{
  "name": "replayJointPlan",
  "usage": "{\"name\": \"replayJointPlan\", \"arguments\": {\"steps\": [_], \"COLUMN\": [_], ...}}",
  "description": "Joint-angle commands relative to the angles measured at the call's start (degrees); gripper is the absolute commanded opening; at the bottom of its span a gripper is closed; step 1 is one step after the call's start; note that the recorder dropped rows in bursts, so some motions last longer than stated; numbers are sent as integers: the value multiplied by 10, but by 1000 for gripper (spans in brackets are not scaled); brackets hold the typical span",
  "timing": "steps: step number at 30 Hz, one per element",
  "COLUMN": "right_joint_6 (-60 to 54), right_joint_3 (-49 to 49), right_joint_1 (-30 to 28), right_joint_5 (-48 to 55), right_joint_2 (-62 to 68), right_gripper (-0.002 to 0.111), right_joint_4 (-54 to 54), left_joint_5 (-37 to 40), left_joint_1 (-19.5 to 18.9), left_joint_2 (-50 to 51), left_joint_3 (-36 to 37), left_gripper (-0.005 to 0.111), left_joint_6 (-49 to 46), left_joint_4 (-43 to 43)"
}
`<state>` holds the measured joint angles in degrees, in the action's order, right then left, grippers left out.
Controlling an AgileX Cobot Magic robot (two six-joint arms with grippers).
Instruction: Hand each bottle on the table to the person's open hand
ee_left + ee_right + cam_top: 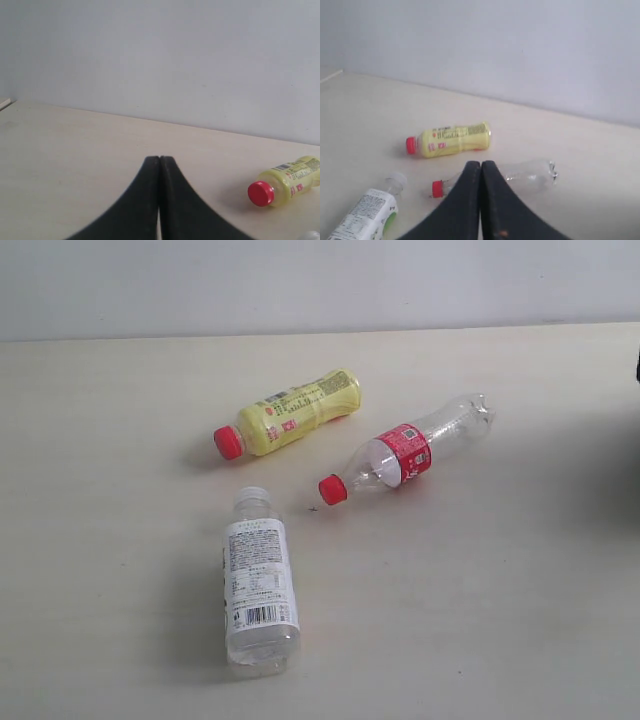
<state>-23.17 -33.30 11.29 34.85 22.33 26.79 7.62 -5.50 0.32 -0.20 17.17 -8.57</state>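
The exterior camera looks steeply down on my surface, fairly near. My wrist cameras sit low, looking past my left end effector and right end effector toward the wall. All three share the yellow bottle.

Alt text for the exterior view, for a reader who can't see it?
Three plastic bottles lie on their sides, none touching, on a pale beige table: a yellow bottle with a red cap at the back, a clear bottle with red label and cap to its right, and a clear white-labelled bottle nearest the camera.
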Motion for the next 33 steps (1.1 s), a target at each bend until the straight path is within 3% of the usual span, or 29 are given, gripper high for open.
{"name": "replayJointPlan", "arguments": {"steps": [1, 6, 13, 33], "right_joint_6": [-5, -7, -7, 8], "right_joint_3": [6, 43, 50, 50], "right_joint_1": [0, 0, 0, 0], "right_joint_5": [-2, -36, -46, -33], "right_joint_2": [-69, -135, -202, -216], "right_gripper": [0, 0, 0, 0], "right_joint_4": [-32, 4, -29, -31], "left_joint_5": [0, 0, 0, 0], "left_joint_1": [4, 4, 4, 4], "left_joint_2": [-3, -3, -3, -3], "left_joint_3": [2, 2, 2, 2], "left_gripper": [0, 0, 0, 0], "left_joint_6": [0, 0, 0, 0], "left_joint_4": [-2, -2, -2, -2]}}
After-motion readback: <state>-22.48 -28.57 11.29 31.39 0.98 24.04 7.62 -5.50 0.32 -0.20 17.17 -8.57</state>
